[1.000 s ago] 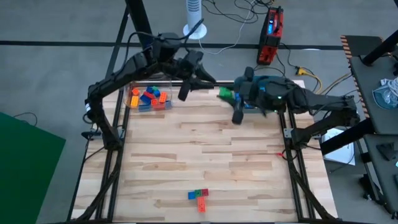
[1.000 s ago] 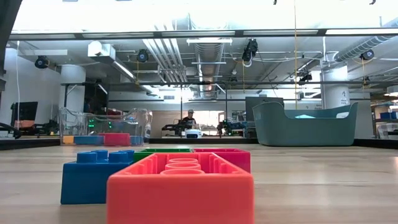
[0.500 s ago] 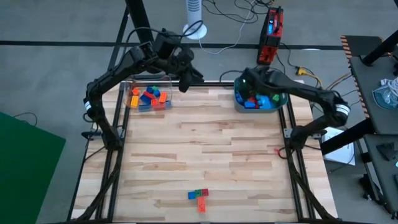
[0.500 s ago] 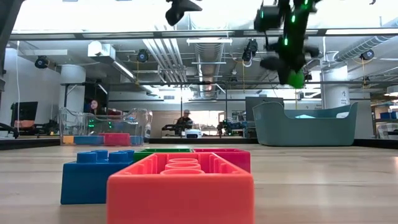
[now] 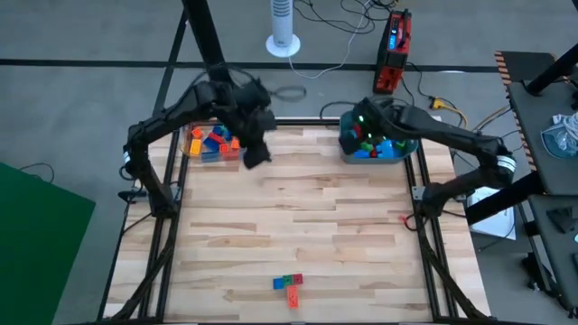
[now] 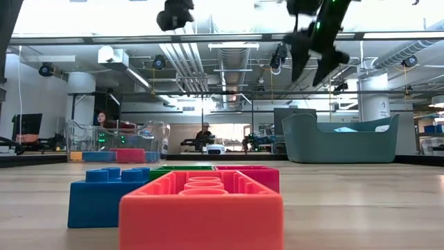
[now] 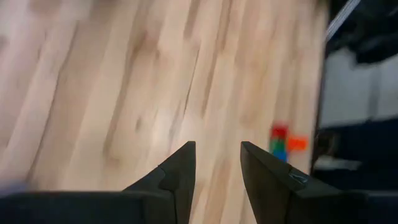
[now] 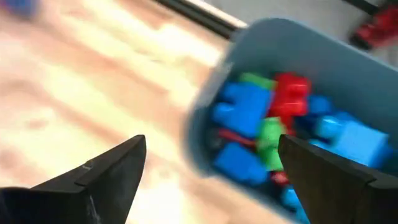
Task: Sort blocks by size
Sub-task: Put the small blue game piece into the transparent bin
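Your blocks sit in three places; a small cluster of blue, green, red and orange blocks (image 5: 288, 286) lies on the bench (image 5: 298, 226) near its near edge, about the middle, and fills the foreground of the low view, with the orange block (image 6: 202, 208) nearest the camera, a blue block (image 6: 104, 198) to its left and green and red ones just behind; a second lot of blocks, blue, green and red, lies inside the teal tub (image 5: 348, 144) at the far right corner; a third lot, orange, blue, red and yellow, lies in the clear box (image 5: 191, 149) at the far left corner.

Your right hand (image 5: 363, 126) hangs above the tub with its fingers (image 8: 99, 174) spread wide apart and nothing between them; the right wrist view looks straight down on the tub's blocks.

Your left hand (image 5: 256, 153) hangs over the bench just right of the clear box, fingers (image 7: 180, 171) a little apart and empty; its wrist view looks along the bare wood toward the far-off cluster.

In the room beyond the bench you can see a person (image 6: 205, 132) seated.
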You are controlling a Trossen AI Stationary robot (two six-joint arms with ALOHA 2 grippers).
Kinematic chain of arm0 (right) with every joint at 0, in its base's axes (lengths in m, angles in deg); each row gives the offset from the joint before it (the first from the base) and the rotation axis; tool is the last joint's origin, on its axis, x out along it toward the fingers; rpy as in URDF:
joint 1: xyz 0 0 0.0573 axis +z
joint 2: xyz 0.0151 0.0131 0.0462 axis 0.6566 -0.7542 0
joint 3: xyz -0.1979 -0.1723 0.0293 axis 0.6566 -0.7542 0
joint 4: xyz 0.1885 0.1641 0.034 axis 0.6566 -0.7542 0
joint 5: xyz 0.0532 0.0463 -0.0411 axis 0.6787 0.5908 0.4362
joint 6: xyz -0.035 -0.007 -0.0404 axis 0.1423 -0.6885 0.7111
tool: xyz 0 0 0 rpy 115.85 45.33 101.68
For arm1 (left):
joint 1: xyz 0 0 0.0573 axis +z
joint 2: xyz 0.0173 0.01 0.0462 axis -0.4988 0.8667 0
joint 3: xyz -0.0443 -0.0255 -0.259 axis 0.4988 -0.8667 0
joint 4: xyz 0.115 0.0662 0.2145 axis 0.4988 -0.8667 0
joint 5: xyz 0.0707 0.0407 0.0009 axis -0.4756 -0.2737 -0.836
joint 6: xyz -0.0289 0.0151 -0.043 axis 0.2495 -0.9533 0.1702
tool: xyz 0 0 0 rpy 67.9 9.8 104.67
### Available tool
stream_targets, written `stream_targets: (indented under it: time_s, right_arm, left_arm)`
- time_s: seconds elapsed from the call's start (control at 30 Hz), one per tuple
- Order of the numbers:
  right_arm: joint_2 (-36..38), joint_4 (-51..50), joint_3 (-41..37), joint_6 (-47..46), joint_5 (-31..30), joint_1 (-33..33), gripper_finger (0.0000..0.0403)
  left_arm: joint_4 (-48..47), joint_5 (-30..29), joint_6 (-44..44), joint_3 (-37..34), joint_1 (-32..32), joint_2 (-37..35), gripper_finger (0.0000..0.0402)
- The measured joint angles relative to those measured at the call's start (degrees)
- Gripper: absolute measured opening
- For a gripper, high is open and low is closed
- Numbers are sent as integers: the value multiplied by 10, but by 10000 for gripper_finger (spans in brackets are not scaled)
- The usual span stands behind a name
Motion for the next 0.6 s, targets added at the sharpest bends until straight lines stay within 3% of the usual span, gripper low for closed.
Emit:
stream_targets:
  time_s: [0.17, 0.33, 0.5, 0.6]
  right_arm:
    - [44, 6, 0, -41, 1, 102, 343]
    - [68, 24, 0, -72, 1, 180, 328]
    - [83, 47, 0, -105, 8, 240, 309]
    - [91, 71, 0, -133, 9, 284, 292]
  left_arm:
    - [-74, -85, 13, -1, -92, -1, 112]
    - [-60, -109, 49, -15, -199, -18, 112]
    - [-49, -202, 121, -47, -297, -53, 109]
    - [-47, -226, 183, -78, -338, -85, 102]
